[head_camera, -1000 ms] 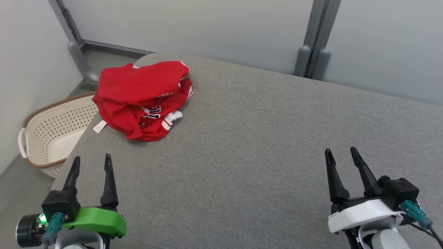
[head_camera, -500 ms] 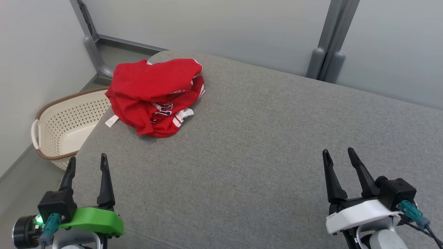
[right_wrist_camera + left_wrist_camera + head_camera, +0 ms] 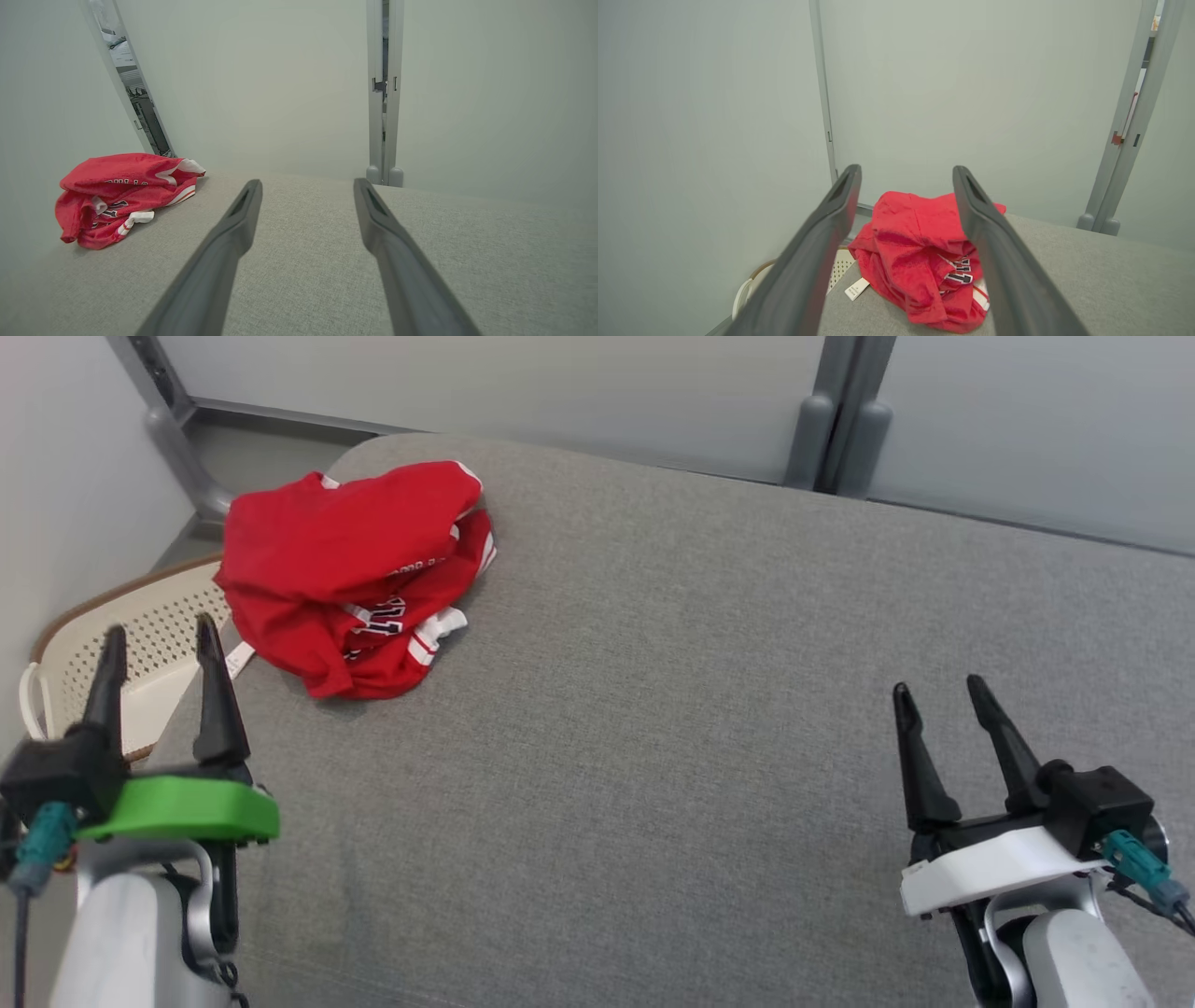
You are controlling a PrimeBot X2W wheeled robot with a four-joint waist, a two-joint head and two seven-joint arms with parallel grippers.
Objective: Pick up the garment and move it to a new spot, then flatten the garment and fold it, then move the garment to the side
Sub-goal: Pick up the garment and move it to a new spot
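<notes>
Head: crumpled red jersey garment (image 3: 350, 574) on far-left corner of grey fabric cushion (image 3: 672, 709); L jaws apart, nearer; R jaws apart, well away.
L wrist: garment (image 3: 920, 252) dead ahead of jaws.
R wrist: garment (image 3: 119, 198) far left.

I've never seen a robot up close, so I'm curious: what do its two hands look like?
Nearly alike. Each has two long, dark, pointed fingers on a black block. The left gripper sits on a bright green bracket, the right gripper on a white bracket. A teal plug with a thin cable sits beside each; the forearms are pale grey.
</notes>
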